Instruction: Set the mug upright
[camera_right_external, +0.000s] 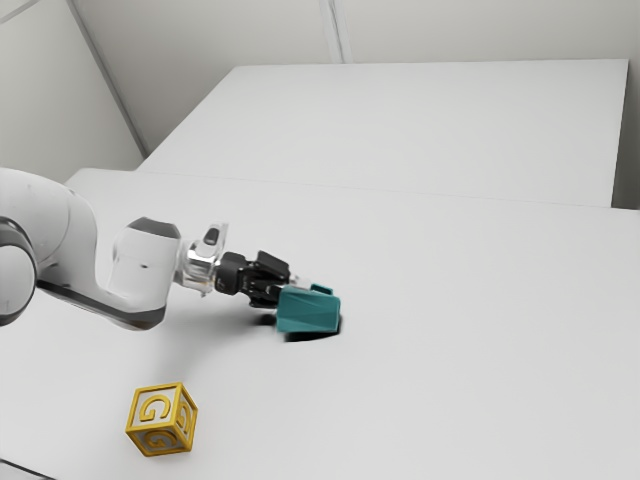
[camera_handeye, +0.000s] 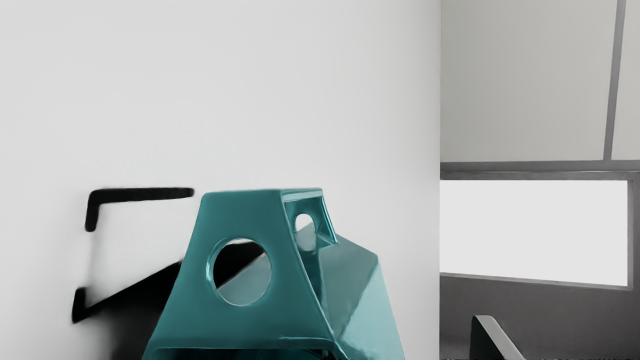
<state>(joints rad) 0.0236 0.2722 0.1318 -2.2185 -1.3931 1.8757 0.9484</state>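
The gripper (camera_right_external: 281, 287) is beside the teal faceted mug (camera_right_external: 309, 311), at the mug's side nearest the arm in the exterior view. The mug seems tilted or on its side, with a dark shadow just below it; whether it touches the table cannot be told. In the wrist view the mug (camera_handeye: 355, 285) stands close in front of the gripper (camera_handeye: 320, 342), its pierced handle (camera_handeye: 185, 320) toward the camera. One fingertip (camera_handeye: 495, 332) is visible apart from the mug, and the fingers look open. The other fingertip is hidden.
A yellow and white letter block (camera_right_external: 162, 419) sits on the white table (camera_right_external: 480, 340), toward the exterior view's lower left. Behind the table is another pale surface (camera_right_external: 420, 125), with walls beyond. The mug's shadow (camera_handeye: 142, 300) falls beside it.
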